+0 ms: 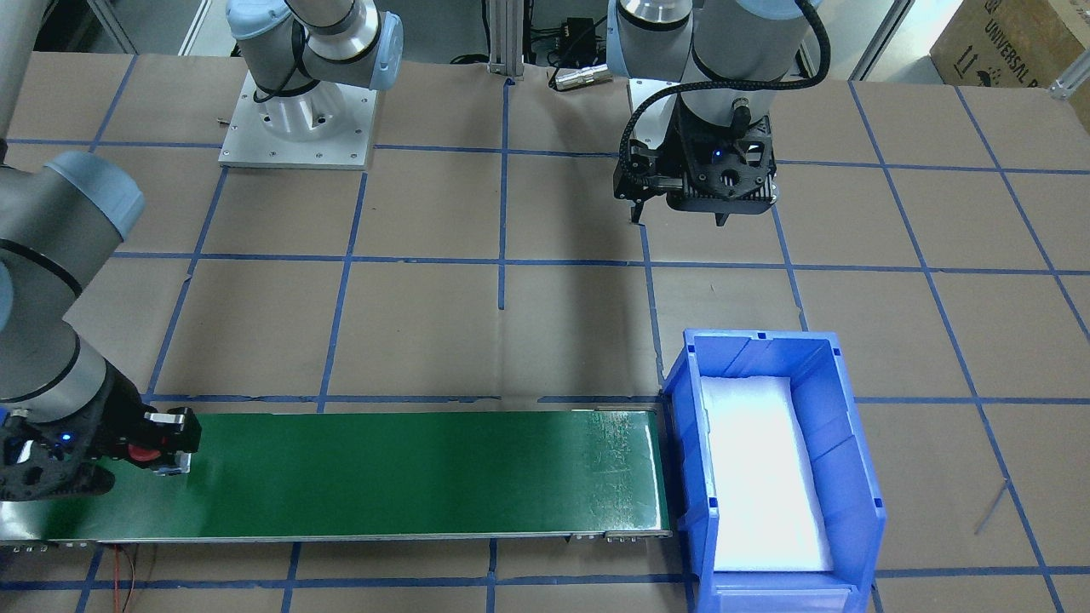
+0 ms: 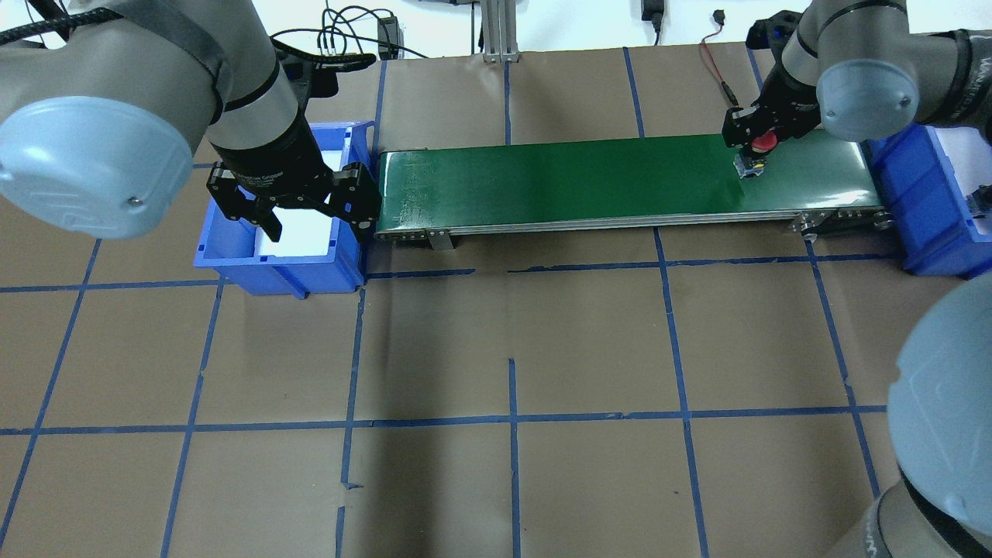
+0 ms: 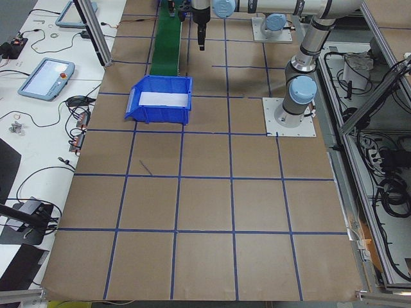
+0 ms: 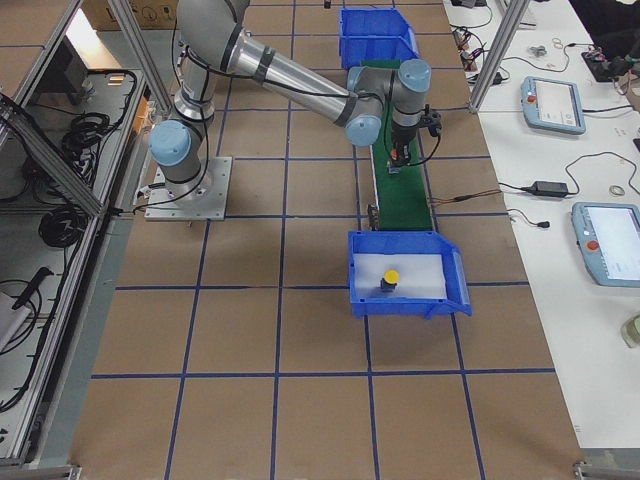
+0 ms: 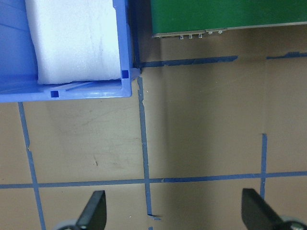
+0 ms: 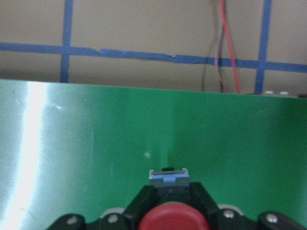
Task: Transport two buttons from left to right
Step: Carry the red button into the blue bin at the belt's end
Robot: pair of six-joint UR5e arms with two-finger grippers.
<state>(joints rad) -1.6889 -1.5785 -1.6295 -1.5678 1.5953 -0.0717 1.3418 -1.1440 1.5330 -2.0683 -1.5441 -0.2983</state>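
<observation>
— Progress?
— You have one of two done: the yellow button [image 4: 391, 277] lies in the right bin [image 4: 410, 304]. The right end effector [image 2: 750, 155] grips the red button [image 2: 765, 140] at the belt's [image 2: 558, 178] right end; binning is left. The left end effector [image 2: 318, 221] hangs open and empty.

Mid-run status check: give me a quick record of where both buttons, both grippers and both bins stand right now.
red button: gripped by the right gripper, at the green belt's end nearest the right bin; contact with the belt cannot be told
yellow button: upright inside the right bin
left bin: white foam only, no button seen
left gripper: open, empty, above the table beside the left bin
progress: one button delivered, one being handled
</observation>
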